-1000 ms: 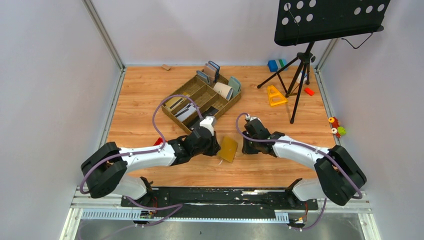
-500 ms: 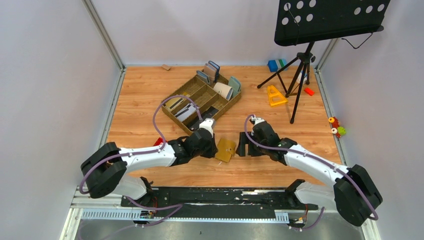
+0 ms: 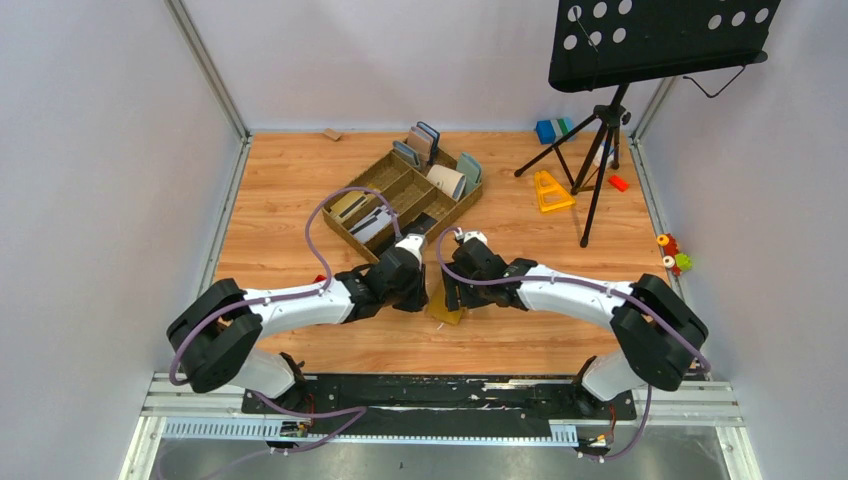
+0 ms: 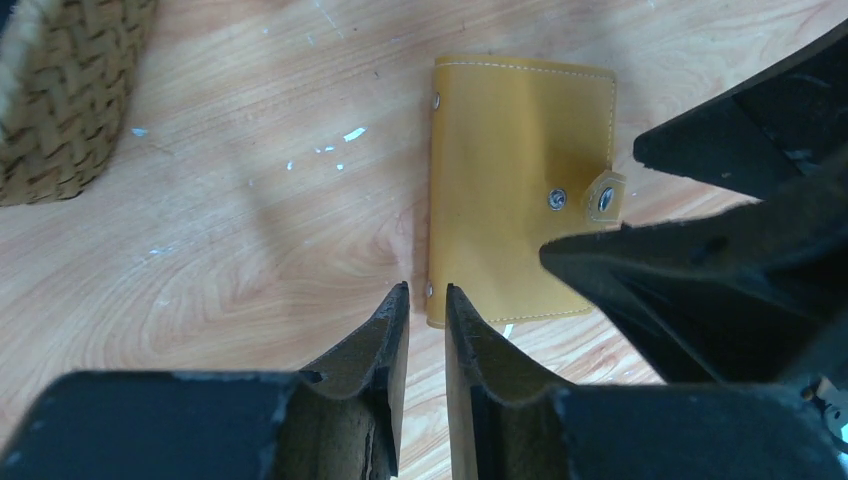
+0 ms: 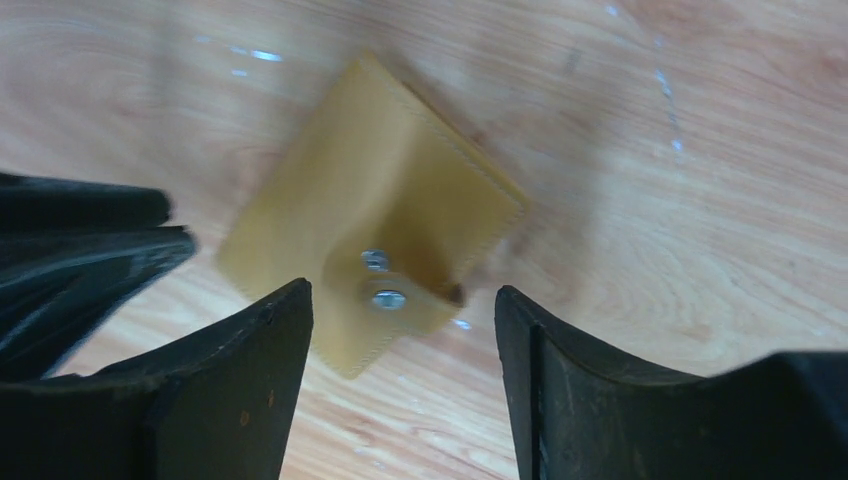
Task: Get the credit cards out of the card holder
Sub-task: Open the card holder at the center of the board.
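Your right claw (image 5: 403, 295) has swung in over the small mustard-yellow leather-like card holder (image 4: 510, 230), jaws spread wide astride its snap tab (image 4: 603, 197) — placed, I judge, to lift the flap. Your left claw (image 4: 427, 292) has eased to a narrow slit, pinching nothing, just beside the holder's edge. The holder lies closed and flat on the wooden worktop (image 4: 250, 220) — no credit cards show yet.

We see the left arm (image 3: 300, 305) and right arm (image 3: 570, 290) reaching low toward the middle, left end effector (image 4: 427, 295) parted by only a narrow slit, right end effector (image 5: 402, 300) spread wide, the two close together
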Available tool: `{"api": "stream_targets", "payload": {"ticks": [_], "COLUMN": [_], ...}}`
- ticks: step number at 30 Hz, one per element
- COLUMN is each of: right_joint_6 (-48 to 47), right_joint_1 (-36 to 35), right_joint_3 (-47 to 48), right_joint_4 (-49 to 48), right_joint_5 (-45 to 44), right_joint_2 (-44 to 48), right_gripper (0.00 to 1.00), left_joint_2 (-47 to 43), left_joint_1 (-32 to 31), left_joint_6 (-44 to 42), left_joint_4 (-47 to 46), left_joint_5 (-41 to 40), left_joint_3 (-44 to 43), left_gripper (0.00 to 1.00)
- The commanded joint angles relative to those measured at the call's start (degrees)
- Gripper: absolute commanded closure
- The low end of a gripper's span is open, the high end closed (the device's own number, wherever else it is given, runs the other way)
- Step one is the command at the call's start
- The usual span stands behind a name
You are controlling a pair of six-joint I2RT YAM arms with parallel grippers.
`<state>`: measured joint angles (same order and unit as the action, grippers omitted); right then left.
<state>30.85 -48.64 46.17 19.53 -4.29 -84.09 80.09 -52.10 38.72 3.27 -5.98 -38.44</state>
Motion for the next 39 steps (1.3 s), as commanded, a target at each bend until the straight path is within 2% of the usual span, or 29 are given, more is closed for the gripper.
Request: {"api": "stream_targets", "payload": {"ticks": [1,10,14,16,20,23,25,27,28,30,32,39], "right_joint_6": [1.0,0.9,0.2,-0.2,0.2,0.4,0.3,0.3,0.2,-0.2,-0.6,-1.0], "right_joint_1": [-0.3,-0.1,0.4,0.7,0.9,1.0,0.9,0.9,0.9,1.0,1.0,0.8], "right_joint_3": [1.0,-5.7,-6.1,-5.8,-6.3,-7.9,-8.8,-9.3,-9.3,-8.8,-8.2,-6.3], "right_joint_4": [5.3,4.8,3.9,3.0,1.1,-2.1,-3.6,-4.5,-4.7,-4.6,-4.2,-3.1], "right_joint_5": [-9.0,-10.8,-9.0,-7.5,-5.0,-3.1,-2.4,-1.4,-0.9,0.3,1.4,3.4], "right_joint_2": [-1.5,6.2,5.2,4.4,5.9,10.1,13.3,16.5,17.6,18.8,19.2,15.8], "right_gripper": [0.37,0.56,0.72,0.75,0.98,1.0,1.0,1.0,1.0,1.0,1.0,1.0], "left_joint_2": [3.1,3.8,3.7,2.8,-0.1,-2.1,-3.2,-4.4,-4.7,-5.1,-4.9,-0.2], "left_joint_1": [-0.2,-0.2,-0.2,-0.2,-0.2,-0.3,-0.4,-0.5,-0.6,-0.7,-1.0,-2.0], "left_joint_6": [-1.9,-2.3,-2.5,-2.7,-4.0,-5.2,-5.3,-4.9,-4.8,-4.7,-4.6,-5.7], "left_joint_4": [1.4,0.7,0.1,-0.7,-1.7,-1.4,-1.1,-1.4,-2.2,-3.8,-5.3,-3.6], "left_joint_5": [1.5,0.4,2.0,2.8,3.7,4.1,3.6,3.4,3.9,5.3,6.5,9.1], "left_joint_3": [-3.6,-3.4,-3.2,-2.5,-1.3,-1.2,-1.2,-1.0,-0.8,-0.3,-0.4,-4.3], "left_gripper": [0.74,0.74,0.75,0.75,0.74,0.71,0.64,0.53,0.3,0.04,0.0,0.01]}}
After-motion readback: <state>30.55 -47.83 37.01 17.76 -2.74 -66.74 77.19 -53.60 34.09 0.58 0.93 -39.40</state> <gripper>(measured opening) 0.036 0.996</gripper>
